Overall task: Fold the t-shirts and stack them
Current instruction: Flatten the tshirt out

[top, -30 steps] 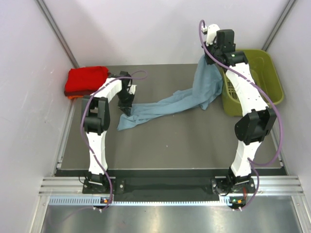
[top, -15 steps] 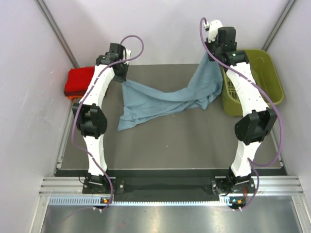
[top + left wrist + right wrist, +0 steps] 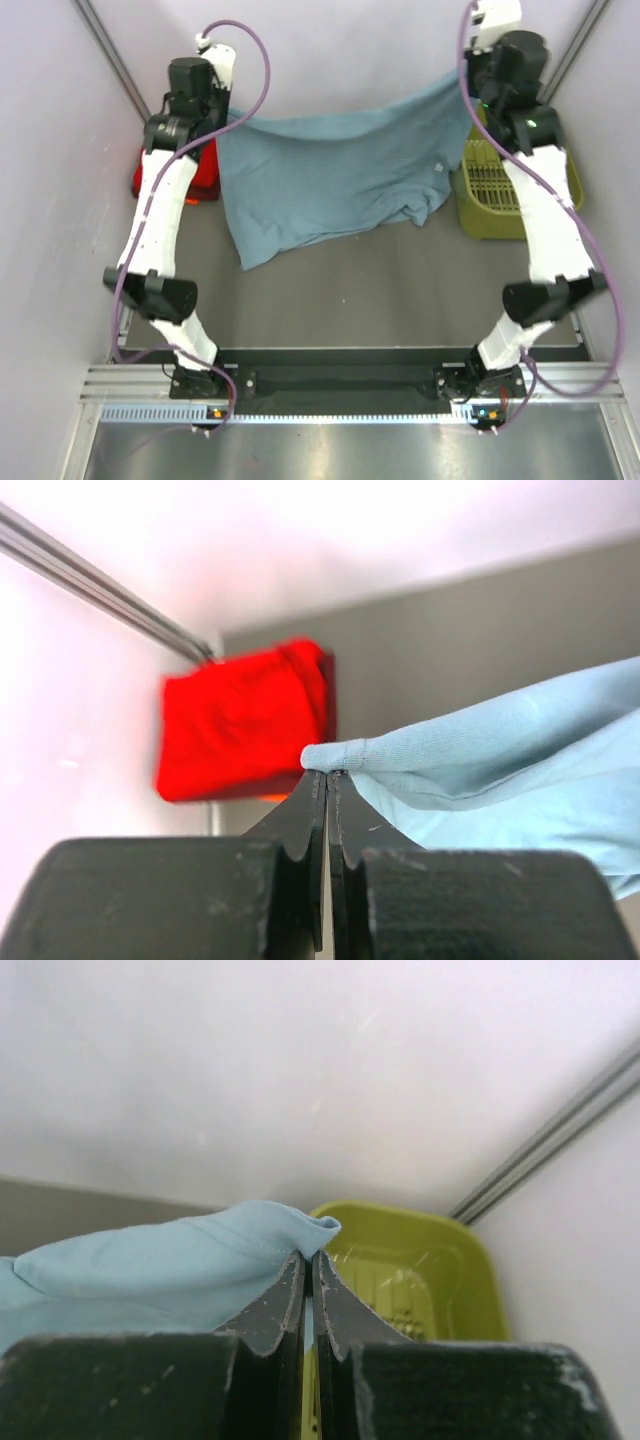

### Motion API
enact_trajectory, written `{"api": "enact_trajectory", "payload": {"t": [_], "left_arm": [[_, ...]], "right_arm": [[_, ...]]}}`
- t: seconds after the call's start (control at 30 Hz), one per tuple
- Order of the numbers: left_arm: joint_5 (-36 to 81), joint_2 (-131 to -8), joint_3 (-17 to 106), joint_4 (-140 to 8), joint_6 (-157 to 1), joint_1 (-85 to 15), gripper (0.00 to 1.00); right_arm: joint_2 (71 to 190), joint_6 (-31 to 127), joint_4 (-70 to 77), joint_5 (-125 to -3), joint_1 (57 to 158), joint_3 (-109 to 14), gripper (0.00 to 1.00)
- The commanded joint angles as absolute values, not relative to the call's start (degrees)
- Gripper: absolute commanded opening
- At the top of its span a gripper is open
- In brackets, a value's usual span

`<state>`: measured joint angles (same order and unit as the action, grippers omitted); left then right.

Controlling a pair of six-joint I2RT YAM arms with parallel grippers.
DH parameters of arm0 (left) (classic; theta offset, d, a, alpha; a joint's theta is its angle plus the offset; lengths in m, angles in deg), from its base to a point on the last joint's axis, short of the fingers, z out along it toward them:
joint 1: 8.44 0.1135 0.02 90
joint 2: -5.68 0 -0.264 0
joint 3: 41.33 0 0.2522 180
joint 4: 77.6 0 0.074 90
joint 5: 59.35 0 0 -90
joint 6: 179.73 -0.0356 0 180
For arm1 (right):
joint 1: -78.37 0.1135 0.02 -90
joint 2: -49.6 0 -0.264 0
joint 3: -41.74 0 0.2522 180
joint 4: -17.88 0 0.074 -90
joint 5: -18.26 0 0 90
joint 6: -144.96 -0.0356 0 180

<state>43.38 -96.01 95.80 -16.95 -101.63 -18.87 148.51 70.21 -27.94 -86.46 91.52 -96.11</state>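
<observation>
**Top external view: grey-blue t-shirt held spread between the two arms**

In the top external view, the grey-blue t-shirt hangs wide open across the upper middle of the frame. The left arm holds its upper left corner and the right arm holds its upper right corner, both raised high. The lower left part of the cloth falls toward the dark desk; I cannot tell if it touches.

In the left wrist view, the left jaws are clenched on a folded edge of the shirt at the centre of the frame. The cloth runs from there to the right edge. Behind, at the left of centre, the red folded t-shirts lie on the desk close to the wall, a little blurred. From above they show only partly, at the upper left, behind the left arm.

In the right wrist view, the right jaws are pressed together on a rolled edge of the shirt, and the cloth goes to the left. The olive-green basket is behind, right of centre; from above it stands at the right, just beside the hanging cloth.
</observation>
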Motion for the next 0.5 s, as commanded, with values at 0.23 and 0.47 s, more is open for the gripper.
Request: {"api": "enact_trajectory", "payload": {"t": [0.23,0.47], "left_arm": [[28.2,-75.7,90.9,-18.7,-101.7,-18.5,0.00],[31.9,-66.7,90.8,-21.2,-101.1,-17.1,0.00]], "right_arm": [[124.3,68.6,-22.2,-88.5,92.0,-90.7,0.00],[112.2,68.6,-24.4,-88.3,91.6,-89.6,0.00]]}}
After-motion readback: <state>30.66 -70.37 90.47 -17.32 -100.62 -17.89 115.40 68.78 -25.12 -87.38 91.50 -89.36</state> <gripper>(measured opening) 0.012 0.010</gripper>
